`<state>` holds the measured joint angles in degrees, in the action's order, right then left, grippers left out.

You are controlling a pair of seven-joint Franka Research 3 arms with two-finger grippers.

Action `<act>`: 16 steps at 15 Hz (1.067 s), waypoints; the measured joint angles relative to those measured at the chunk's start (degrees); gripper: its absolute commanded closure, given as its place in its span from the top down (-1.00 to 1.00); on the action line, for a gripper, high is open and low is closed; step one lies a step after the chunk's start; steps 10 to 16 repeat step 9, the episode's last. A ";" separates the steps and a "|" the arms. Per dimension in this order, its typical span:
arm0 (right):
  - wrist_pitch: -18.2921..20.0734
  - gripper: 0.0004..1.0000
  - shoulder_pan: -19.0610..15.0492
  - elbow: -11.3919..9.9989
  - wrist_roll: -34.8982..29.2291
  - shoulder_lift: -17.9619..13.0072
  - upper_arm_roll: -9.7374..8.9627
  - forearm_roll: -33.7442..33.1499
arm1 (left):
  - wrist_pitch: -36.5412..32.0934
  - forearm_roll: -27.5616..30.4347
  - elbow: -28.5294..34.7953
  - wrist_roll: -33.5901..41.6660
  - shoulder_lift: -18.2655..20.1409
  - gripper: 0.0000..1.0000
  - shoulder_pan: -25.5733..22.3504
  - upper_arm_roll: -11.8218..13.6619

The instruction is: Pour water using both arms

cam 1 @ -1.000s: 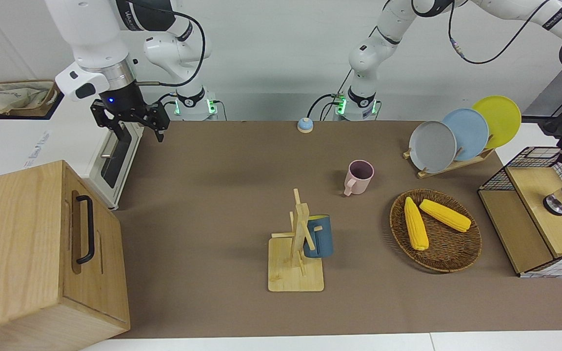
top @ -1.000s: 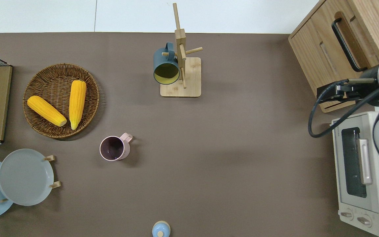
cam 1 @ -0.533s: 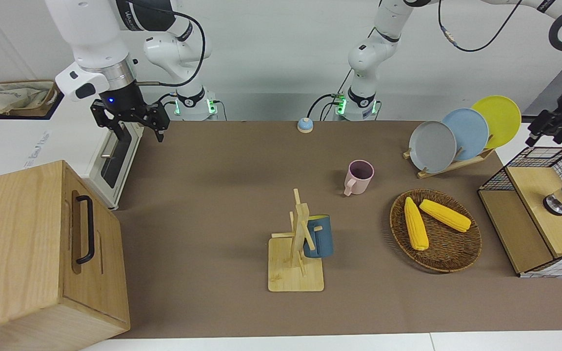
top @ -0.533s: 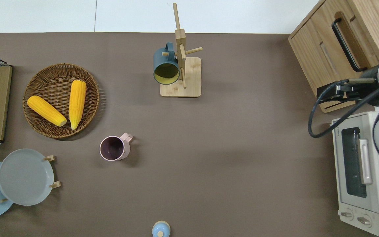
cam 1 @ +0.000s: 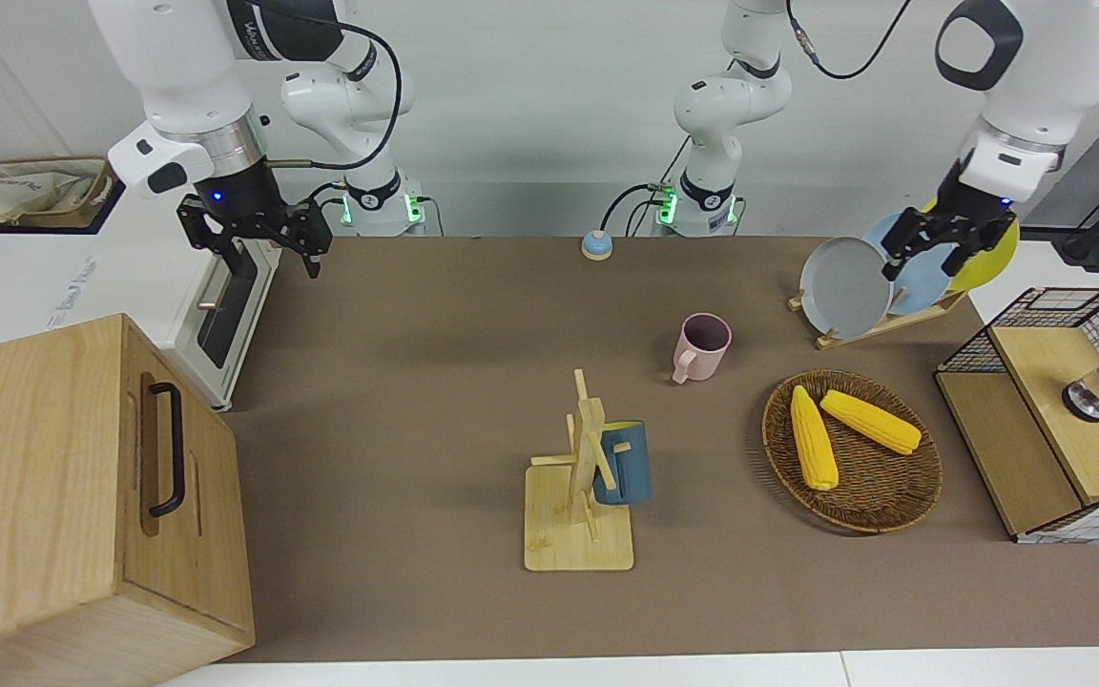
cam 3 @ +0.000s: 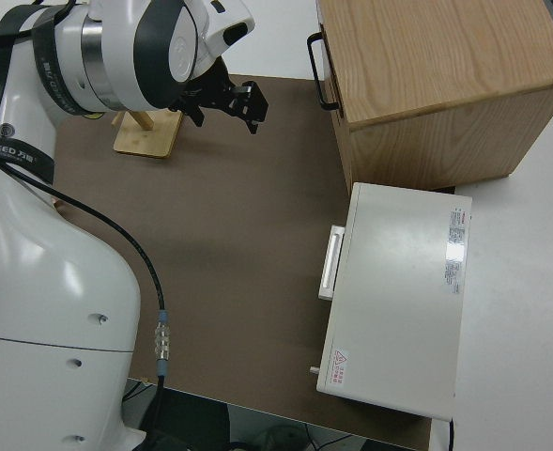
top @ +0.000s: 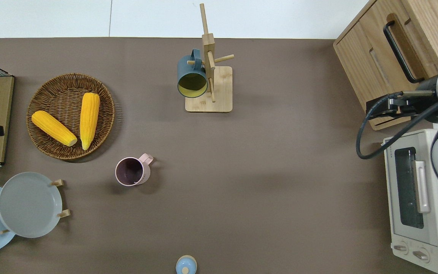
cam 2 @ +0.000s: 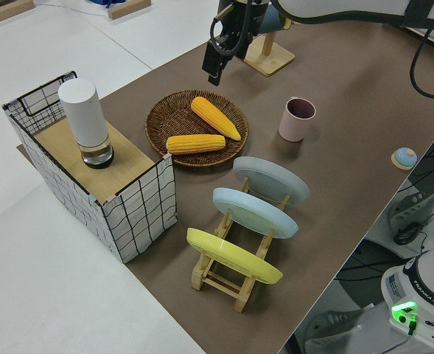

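Two corn cobs (cam 1: 855,431) lie in a wicker basket (cam 1: 909,490) beside the plate rack (cam 1: 879,322)

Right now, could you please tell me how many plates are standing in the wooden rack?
3, side by side in the wooden rack: the grey plate nearest the pink mug, the blue plate in the middle, the yellow plate at the end.
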<state>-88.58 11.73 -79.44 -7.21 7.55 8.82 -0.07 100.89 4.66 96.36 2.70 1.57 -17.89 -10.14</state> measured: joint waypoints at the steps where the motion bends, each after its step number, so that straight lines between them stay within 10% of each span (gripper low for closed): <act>1: 0.00 0.98 0.00 0.00 0.00 0.00 0.00 0.00 | -0.51 -0.04 -0.01 -1.75 0.46 1.00 2.18 -0.01; 9: 0.00 0.98 0.00 0.00 0.00 0.00 0.00 0.00 | -2.99 -5.79 -0.63 -7.80 1.61 1.00 7.73 -5.77; 16: 0.00 0.98 0.00 0.00 0.00 0.00 0.00 0.00 | -2.99 -5.79 -0.63 -7.80 1.61 1.00 7.73 -5.77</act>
